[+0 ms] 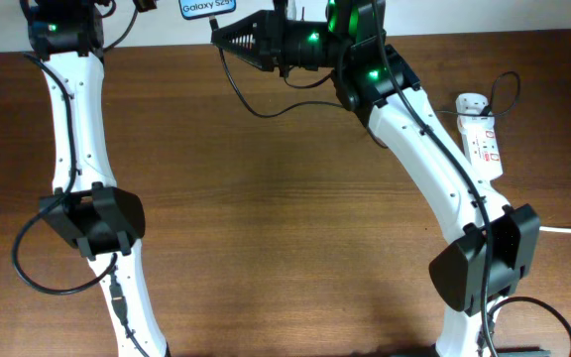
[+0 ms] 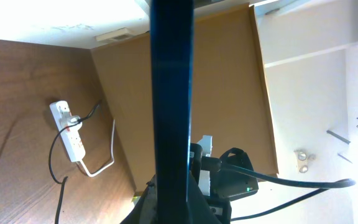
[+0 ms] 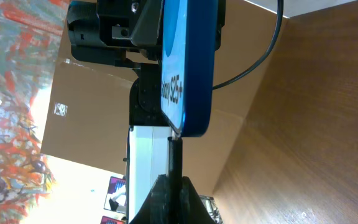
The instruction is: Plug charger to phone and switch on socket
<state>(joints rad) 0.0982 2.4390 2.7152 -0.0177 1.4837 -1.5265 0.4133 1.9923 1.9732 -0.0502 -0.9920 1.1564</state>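
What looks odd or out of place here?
The phone isn't lying on the table: the left claw holds it in the air at the far side. The right claw holds the charger tip against its end; whether it's plugged in I can't tell. Nothing looks spilled or broken.

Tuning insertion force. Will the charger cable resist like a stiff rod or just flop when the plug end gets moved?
Probably floppy: the charger curves in a loose loop, so little push-back is likely. It seems light, with a slack curl by the socket. The short stub between right end effector and phone looks straight, so probably stiffer there.
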